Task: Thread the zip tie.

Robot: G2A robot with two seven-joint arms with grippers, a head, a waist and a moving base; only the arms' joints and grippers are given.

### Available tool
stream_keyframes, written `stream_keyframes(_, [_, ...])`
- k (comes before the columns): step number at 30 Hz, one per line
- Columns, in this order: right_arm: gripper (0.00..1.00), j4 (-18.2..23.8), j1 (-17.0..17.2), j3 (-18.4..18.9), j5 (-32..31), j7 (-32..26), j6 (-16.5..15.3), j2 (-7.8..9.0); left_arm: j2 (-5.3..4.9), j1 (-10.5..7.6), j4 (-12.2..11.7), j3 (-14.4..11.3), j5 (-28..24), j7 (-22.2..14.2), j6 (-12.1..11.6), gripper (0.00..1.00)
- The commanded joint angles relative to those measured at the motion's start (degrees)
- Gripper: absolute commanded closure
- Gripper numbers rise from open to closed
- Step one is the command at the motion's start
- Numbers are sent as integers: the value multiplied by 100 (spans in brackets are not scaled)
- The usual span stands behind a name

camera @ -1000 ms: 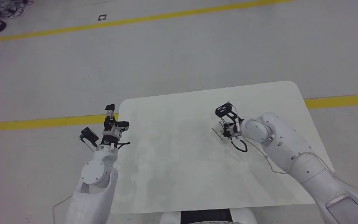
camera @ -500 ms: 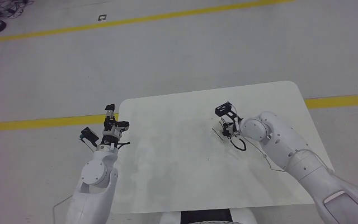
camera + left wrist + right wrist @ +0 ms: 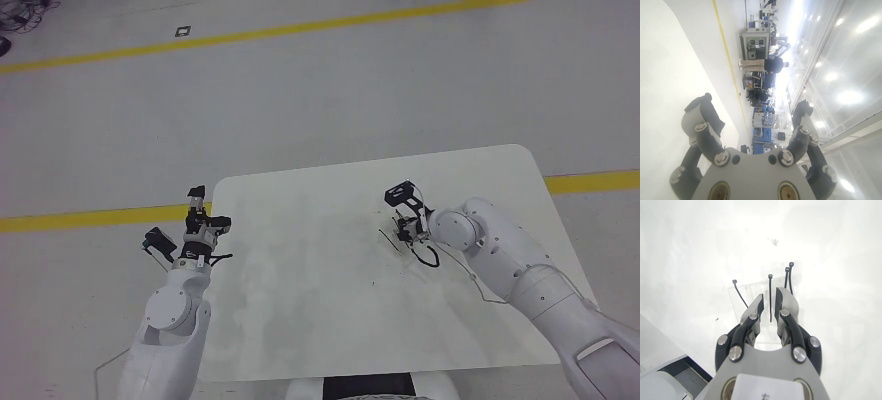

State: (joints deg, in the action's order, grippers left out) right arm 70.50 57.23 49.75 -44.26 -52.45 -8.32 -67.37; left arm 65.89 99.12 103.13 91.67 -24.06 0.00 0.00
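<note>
Straddling one zip tie (image 3: 770, 302), right tool (image 3: 769, 292)

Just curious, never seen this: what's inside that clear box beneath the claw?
Four black zip ties stick out of the clear box, one between the fingers of the open right gripper. The fingers cover the ends of the other three.

White table (image 3: 300, 310), clear tray (image 3: 753, 289), black zip ties (image 3: 770, 289) on it
</note>
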Motion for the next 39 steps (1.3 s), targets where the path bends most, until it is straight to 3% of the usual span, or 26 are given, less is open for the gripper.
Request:
stream_keyframes(1, [85,-26,-10,-4,8,15,-14,-9,0,0,0,0,0,0,0,0])
stream_keyframes(5, [87,-72,-28,-11,36,43,-74,-25,0,0,0,0,0,0,0,0])
stream_keyframes(10, [100,-122,-39,-13,45,94,-104,-42,0,0,0,0,0,0,0,0])
stream_keyframes(15, [100,-67,-8,38,6,134,-94,-35,0,0,0,0,0,0,0,0])
stream_keyframes(24, [100,588,413,573,191,154,-261,131,0,0,0,0,0,0,0,0])
stream_keyframes(27, [100,907,679,929,491,262,-510,223,0,0,0,0,0,0,0,0])
stream_keyframes(31, [100,1148,990,1370,1166,398,-1116,327,0,0,0,0,0,0,0,0])
stream_keyframes(35, [100,1631,1072,1360,2192,132,-1116,436,0,0,0,0,0,0,0,0])
stream_keyframes(39, [100,1966,1003,1163,2513,0,-1116,586,0,0,0,0,0,0,0,0])
